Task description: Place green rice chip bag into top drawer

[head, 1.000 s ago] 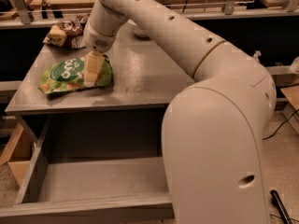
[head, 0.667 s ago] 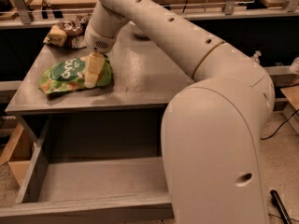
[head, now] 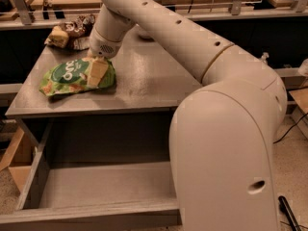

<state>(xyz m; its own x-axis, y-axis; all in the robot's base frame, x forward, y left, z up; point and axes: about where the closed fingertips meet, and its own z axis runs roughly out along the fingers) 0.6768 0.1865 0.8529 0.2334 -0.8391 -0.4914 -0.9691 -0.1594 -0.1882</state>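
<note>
The green rice chip bag point(head: 67, 76) lies flat on the left part of the grey table point(head: 149, 81), with its white letters facing up. My gripper point(head: 97, 71) reaches down from the arm onto the bag's right end and touches it. The top drawer point(head: 106, 184) is pulled out below the table's front edge, and its grey bottom is bare where it shows. My arm's large body point(head: 226, 153) hides the drawer's right part.
A brown-and-silver snack bag point(head: 72, 32) lies at the table's back left corner. A shelf rail point(head: 216, 13) runs behind the table. A cardboard box point(head: 13, 162) stands on the floor at the left. A black object point(head: 288, 215) lies on the floor at the lower right.
</note>
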